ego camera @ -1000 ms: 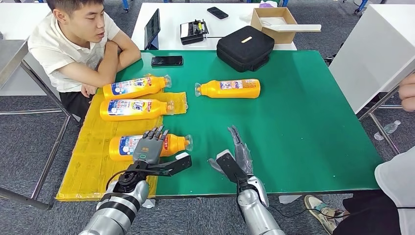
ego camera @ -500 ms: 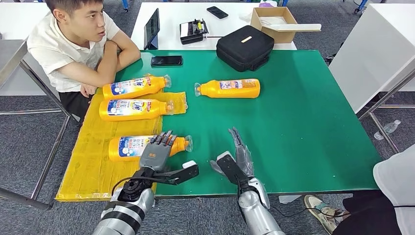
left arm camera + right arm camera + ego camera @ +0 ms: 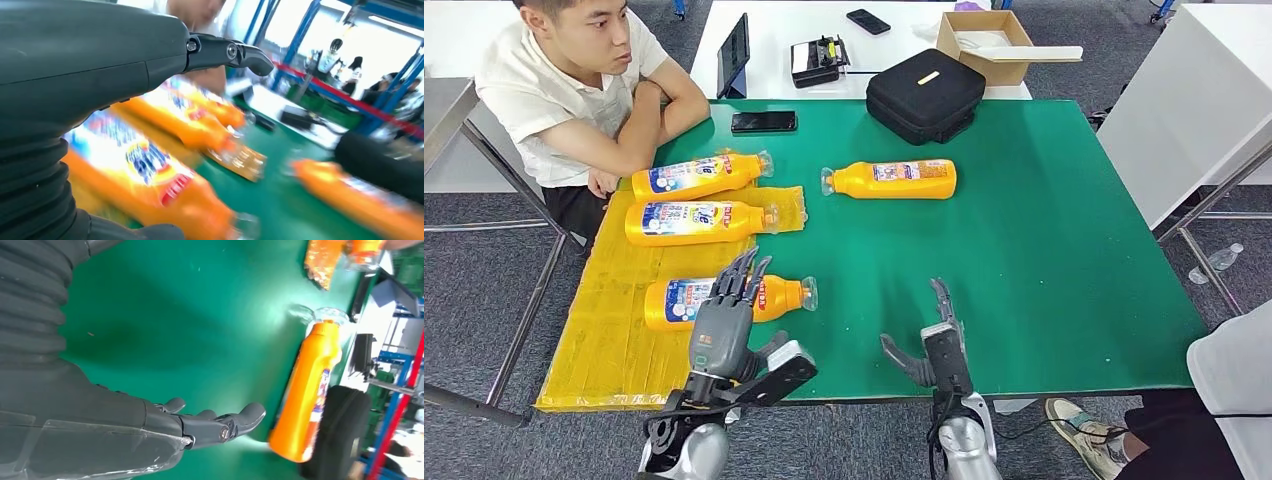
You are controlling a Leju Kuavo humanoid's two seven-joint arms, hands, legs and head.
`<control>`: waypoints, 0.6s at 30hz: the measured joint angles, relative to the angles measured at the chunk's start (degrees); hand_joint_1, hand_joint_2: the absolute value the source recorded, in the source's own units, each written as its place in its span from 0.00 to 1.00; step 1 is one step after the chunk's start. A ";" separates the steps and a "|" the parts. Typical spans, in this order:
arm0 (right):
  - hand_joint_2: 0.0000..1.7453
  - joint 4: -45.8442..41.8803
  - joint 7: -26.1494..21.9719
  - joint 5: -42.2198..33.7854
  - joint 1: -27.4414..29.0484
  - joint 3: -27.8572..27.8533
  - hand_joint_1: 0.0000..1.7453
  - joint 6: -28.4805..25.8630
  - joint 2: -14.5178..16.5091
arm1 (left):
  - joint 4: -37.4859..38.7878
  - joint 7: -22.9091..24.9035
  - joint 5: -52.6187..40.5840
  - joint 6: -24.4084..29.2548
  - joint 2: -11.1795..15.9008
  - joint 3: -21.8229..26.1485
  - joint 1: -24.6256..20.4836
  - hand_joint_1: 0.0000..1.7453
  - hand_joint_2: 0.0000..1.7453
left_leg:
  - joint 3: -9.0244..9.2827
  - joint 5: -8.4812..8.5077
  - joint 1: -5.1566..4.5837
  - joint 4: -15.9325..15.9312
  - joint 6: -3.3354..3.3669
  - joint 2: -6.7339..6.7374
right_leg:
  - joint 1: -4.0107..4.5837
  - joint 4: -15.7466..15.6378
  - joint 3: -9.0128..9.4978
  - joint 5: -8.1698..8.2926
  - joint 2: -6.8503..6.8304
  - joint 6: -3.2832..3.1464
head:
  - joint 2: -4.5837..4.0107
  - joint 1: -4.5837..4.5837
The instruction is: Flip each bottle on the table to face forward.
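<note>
Head view: four orange bottles are lying on their sides on the green table (image 3: 1044, 240). The nearest bottle (image 3: 724, 298), the middle bottle (image 3: 699, 222) and the far-left bottle (image 3: 699, 176) are resting on a yellow sheet (image 3: 604, 330), caps pointing right; the fourth bottle (image 3: 894, 180) is lying apart on bare green, cap pointing left. The left hand (image 3: 722, 325) is hovering at the nearest bottle, fingers extended and apart, gripping nothing. The right hand (image 3: 939, 345) is hanging over the near table edge, fingers spread, holding nothing. A seated person (image 3: 584, 90) is leaning on the far-left corner; a phone (image 3: 764, 122) and a black case (image 3: 924, 95) are sitting at the far edge. Left wrist view: the left hand's fingers (image 3: 230, 52) are reaching out above the blurred nearest bottle (image 3: 145, 170), not touching it. Right wrist view: the right hand (image 3: 200, 425) is lying open above the green surface, the fourth bottle (image 3: 307, 390) well apart.
</note>
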 joint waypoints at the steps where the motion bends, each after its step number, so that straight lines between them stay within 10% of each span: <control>1: 1.00 -2.52 0.62 -1.24 1.37 -0.75 0.00 1.08 0.63 | -2.06 -1.16 6.26 -2.05 0.00 0.22 1.44 0.00 0.50 | -0.01 0.00 0.00 0.00 0.00 0.00 | 0.00 0.00 -0.01 -0.01 0.00 0.00 | 0.00 -0.01; 2: 1.00 -5.02 0.99 -1.71 2.75 -1.39 0.00 1.49 1.19 | -3.93 -1.97 11.63 -3.88 -0.01 0.56 2.82 0.00 0.25 | -0.01 -0.01 0.00 0.00 -0.01 -0.01 | 0.00 0.00 -0.03 -0.02 0.00 -0.01 | 0.00 -0.01; 3: 1.00 -7.56 1.06 -1.25 4.09 -1.88 0.00 1.12 1.66 | -5.57 -2.39 15.57 -5.32 -0.03 0.96 4.05 0.00 0.25 | -0.02 -0.01 0.00 -0.01 -0.01 -0.01 | 0.00 0.00 -0.03 -0.02 -0.01 -0.01 | 0.00 -0.01; 6: 1.00 -15.53 -0.32 4.82 7.30 -2.62 0.00 -4.80 2.53 | -9.33 -2.01 23.68 -7.87 -0.14 2.02 6.90 0.00 1.00 | -0.03 -0.01 -0.01 -0.01 -0.01 0.02 | -0.01 0.00 -0.05 -0.02 0.00 -0.01 | 0.00 0.01; 8: 1.00 -20.07 -0.82 8.49 8.28 -2.87 0.00 -8.83 2.77 | -11.13 -0.86 29.99 -9.16 -0.23 2.53 8.15 0.00 1.00 | -0.01 -0.01 -0.01 -0.01 -0.02 0.06 | -0.02 -0.01 -0.06 -0.01 0.02 -0.01 | 0.00 0.02; 11: 1.00 -24.15 -0.23 9.23 8.88 -3.14 0.00 -9.84 2.79 | -12.81 0.34 35.29 -10.44 -0.40 3.27 9.32 0.00 0.25 | 0.01 0.00 -0.02 -0.01 -0.01 0.08 | -0.03 -0.02 -0.05 0.01 0.02 -0.01 | 0.00 0.02; 12: 1.00 -25.01 -0.05 8.92 9.01 -3.22 0.00 -9.76 2.79 | -13.19 0.43 35.68 -10.58 -0.47 3.52 9.62 0.00 0.25 | 0.02 0.01 -0.02 -0.01 0.00 0.07 | -0.02 -0.02 -0.04 0.02 0.02 -0.01 | 0.00 0.02; 15: 1.00 -26.81 0.89 7.38 9.34 -3.42 0.00 -8.90 2.78 | -14.20 0.26 35.70 -10.20 -0.67 4.20 10.37 0.00 1.00 | 0.04 0.02 -0.02 -0.01 0.00 0.08 | -0.02 -0.01 -0.02 0.04 0.02 -0.01 | 0.00 0.01; 18: 1.00 -28.01 1.76 8.66 9.59 -3.47 0.00 -8.58 2.77 | -15.16 0.09 36.88 -10.45 -0.83 4.64 11.01 0.00 1.00 | 0.05 0.02 -0.01 -0.01 0.00 0.08 | -0.02 -0.01 -0.01 0.04 0.02 -0.01 | 0.00 0.01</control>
